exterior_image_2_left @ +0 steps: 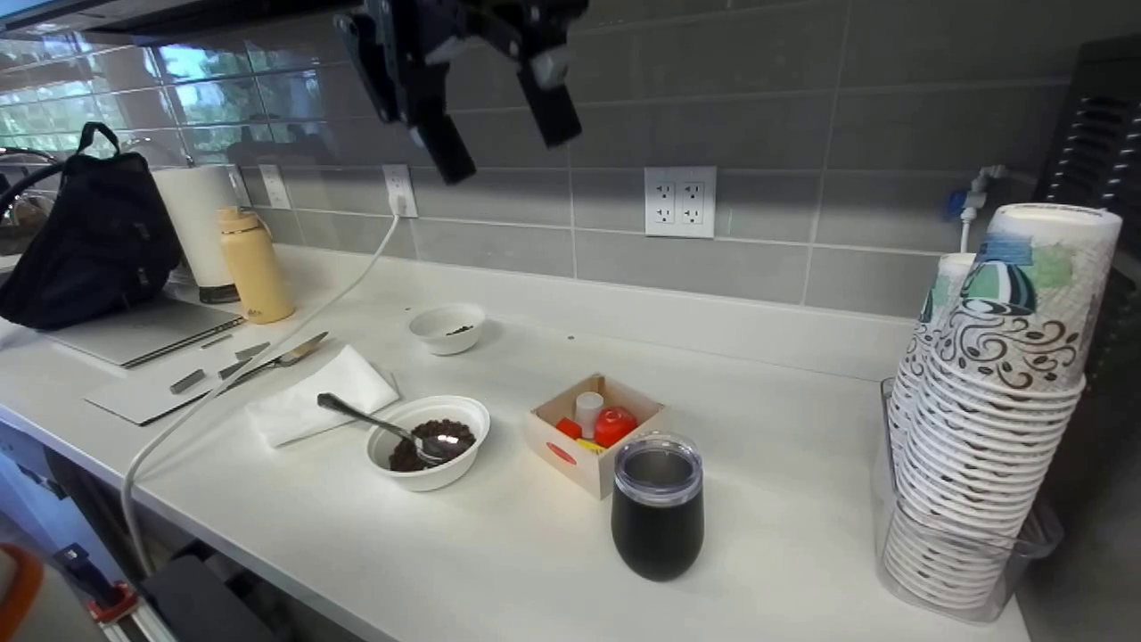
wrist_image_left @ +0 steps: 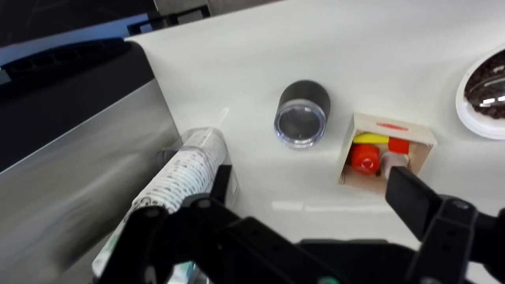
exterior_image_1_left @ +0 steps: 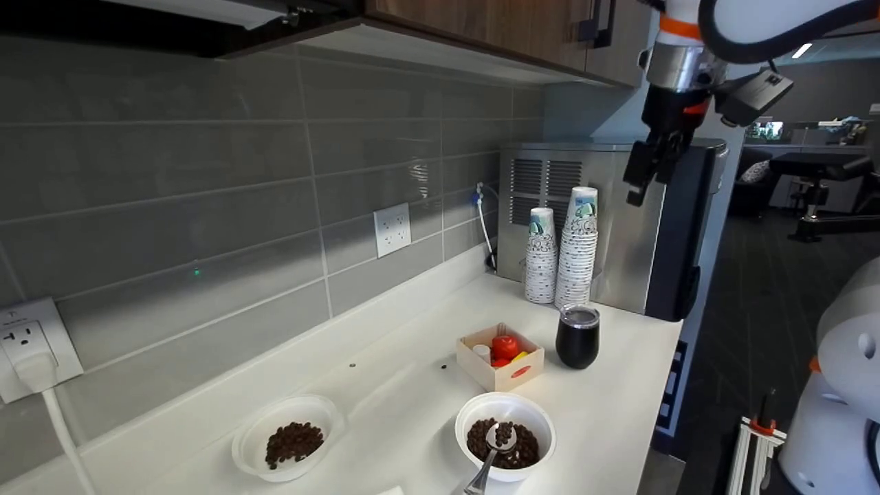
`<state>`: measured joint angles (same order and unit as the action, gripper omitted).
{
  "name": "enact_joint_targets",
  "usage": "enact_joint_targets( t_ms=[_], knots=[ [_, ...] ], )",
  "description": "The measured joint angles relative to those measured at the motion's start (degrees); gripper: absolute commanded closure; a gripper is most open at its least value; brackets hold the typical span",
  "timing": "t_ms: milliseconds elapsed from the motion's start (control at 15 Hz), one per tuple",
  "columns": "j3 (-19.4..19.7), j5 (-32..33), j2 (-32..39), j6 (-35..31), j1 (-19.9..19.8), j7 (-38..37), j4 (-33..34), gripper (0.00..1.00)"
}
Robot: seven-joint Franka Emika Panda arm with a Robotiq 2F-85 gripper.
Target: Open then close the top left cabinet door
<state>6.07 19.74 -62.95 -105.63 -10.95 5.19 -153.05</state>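
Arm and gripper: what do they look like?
Arm: white, rounded, with orange bands, a thick black cable, a silver metal collar and a grey box beside it. Gripper: black, red patch near its top, blocky, flat-ended fingers.

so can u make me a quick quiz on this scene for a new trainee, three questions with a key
1. Short answer: which utensil rests in the white bowl nearer the wooden box?
2. True or false: the gripper is open and not touching the brown wood-grain cabinet door.
3. Multiple choice: how many such bowls show on the counter? A: one. B: two. C: four.

Key
1. A spoon, its handle reaching past the rim.
2. True; its jaws stand apart, and an exterior view shows it away from that door.
3. B: that one and a second bowl closer to the wall.
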Motion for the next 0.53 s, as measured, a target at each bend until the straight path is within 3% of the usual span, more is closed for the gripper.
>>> enact_joint_targets(
  t_ms=[200,533],
  knots=[
    [1.2,0.1,-2.2,-4.9,0.0,1.8,3.8,0.0],
    [3.5,0.3,-1.4,-19.9,0.8,4.2,8.6,0.0]
  ],
)
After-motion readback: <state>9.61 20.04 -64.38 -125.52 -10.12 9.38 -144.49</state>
